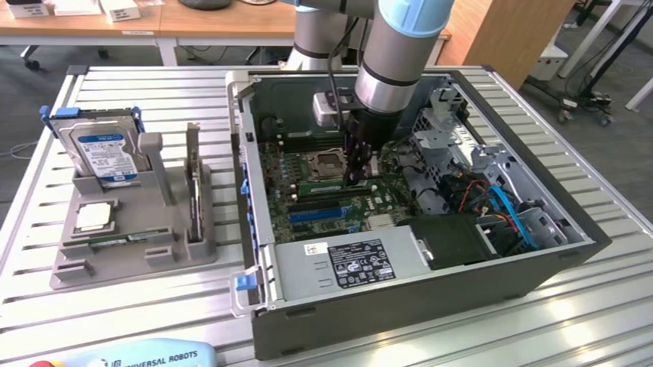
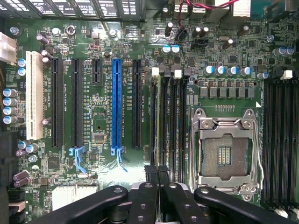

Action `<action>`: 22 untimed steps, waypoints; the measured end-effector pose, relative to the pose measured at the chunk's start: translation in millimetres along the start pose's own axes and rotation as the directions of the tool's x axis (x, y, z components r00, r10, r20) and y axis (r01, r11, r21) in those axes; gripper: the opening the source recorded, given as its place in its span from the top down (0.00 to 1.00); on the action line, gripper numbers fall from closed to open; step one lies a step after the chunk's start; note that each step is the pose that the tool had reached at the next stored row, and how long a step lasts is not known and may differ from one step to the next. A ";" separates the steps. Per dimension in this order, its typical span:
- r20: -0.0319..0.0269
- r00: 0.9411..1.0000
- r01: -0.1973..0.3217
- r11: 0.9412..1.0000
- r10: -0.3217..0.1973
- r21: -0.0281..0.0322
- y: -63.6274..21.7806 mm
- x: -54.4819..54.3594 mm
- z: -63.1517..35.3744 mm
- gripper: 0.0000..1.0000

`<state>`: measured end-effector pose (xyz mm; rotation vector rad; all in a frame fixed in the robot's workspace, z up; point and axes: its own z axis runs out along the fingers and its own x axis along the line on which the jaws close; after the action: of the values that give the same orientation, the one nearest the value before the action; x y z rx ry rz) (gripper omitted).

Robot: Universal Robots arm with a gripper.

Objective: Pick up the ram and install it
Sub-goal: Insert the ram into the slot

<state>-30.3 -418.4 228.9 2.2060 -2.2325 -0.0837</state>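
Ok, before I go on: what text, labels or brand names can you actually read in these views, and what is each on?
"UNIVERSAL ROBOTS": on the light blue pendant.
Blue label on the hard drive: too small to read.
Sticker on the power supply: too small to read.
Printing on the motherboard: too fine to read.

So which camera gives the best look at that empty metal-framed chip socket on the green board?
The wrist view: the socket sits large and unobstructed, its frame and contact pad clear. In the exterior view the socket shows small, close beside the hand.
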 end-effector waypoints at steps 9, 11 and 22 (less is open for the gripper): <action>0.000 1.000 0.000 1.000 0.000 -0.001 0.0 -0.1 -1.1 0.88; 0.000 1.000 0.000 1.000 0.000 -0.001 0.0 -0.1 -1.3 0.88; 0.000 1.000 0.001 1.000 -0.001 -0.001 0.0 0.2 -2.0 0.88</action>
<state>-30.3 -418.7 230.8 2.2063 -2.2311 -0.0850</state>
